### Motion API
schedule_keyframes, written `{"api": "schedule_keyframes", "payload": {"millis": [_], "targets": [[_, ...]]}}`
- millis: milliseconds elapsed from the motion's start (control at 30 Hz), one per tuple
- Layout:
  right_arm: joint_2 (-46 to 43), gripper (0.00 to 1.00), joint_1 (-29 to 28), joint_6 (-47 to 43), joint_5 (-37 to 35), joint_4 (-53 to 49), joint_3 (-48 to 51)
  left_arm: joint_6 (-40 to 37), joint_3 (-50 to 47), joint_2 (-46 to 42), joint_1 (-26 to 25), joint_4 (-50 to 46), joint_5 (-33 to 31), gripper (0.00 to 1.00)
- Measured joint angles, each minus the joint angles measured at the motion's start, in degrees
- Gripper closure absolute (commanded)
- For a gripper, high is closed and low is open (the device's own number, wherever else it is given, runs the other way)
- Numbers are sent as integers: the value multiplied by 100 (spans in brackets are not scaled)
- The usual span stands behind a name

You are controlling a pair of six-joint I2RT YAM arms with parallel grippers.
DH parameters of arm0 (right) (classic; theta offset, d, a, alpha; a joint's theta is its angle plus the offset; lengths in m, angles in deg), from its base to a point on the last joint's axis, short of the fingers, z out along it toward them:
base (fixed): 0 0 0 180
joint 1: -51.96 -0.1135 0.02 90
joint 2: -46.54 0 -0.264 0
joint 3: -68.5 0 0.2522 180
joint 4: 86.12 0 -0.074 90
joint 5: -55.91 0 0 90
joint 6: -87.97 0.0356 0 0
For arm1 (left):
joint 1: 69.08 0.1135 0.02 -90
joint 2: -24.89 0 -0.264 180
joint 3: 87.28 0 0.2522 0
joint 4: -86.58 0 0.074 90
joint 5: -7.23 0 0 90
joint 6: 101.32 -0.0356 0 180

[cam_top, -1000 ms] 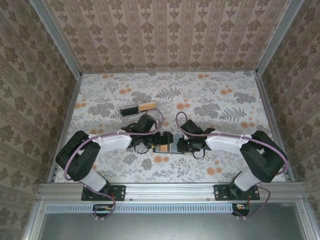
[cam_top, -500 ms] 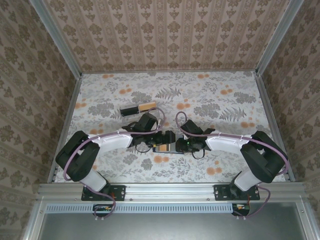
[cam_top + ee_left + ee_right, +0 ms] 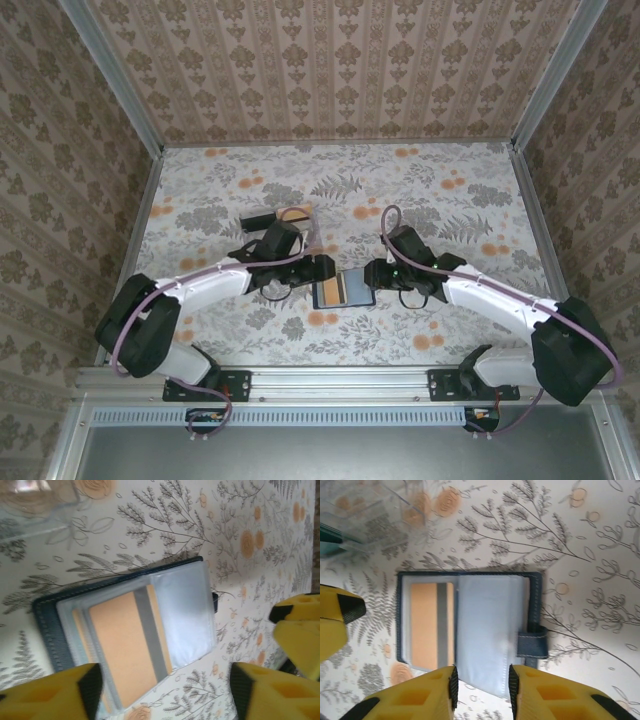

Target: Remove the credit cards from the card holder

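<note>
Floral-print tabletop (image 3: 420, 190) is being boxed in by patterned walls on the left, right and far edges. The far half is lying mostly open for moving, except for the clear tray at its left; the arms are taking up both near corners. Both arms are crowding the middle, nearer the near edge.

Left hand (image 3: 320, 268) (image 3: 165, 685) is hovering with jaws spread wide, gripping nothing. One yellow finger (image 3: 50, 695) is overlapping the wallet's corner; contact can't be told.

Right hand (image 3: 372, 275) (image 3: 482, 680) is showing a narrow gap between its jaws. The pale sleeve's edge is sitting in that gap; can't tell if it's touching.

Small dark navy folding card holder (image 3: 360, 290) (image 3: 47, 625) (image 3: 535, 605) is lying open and flat between the two hands. A tan-orange card with a grey stripe (image 3: 340, 288) (image 3: 117, 645) (image 3: 424, 625) is sitting inside a clear pocket, not yet out. The navy strap tab (image 3: 532, 645) is sticking off one side.

Clear plastic tray (image 3: 40, 510) (image 3: 370, 515) is sitting near the holder, apart from it.
</note>
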Motion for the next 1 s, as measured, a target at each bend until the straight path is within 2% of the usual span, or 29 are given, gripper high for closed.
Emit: {"api": "schedule_keyframes", "payload": {"millis": [100, 200, 467, 1000], "targets": [[225, 73, -26, 0, 221, 50, -177, 17, -168, -20, 42, -15, -61, 87], [601, 78, -52, 24, 511, 227, -321, 39, -319, -4, 44, -13, -81, 100], [1539, 80, -59, 208, 1137, 695, -348, 151, -350, 463, 22, 299, 4, 100], [2288, 80, -59, 297, 1582, 1163, -385, 208, -343, 835, -15, 422, 76, 100]]}}
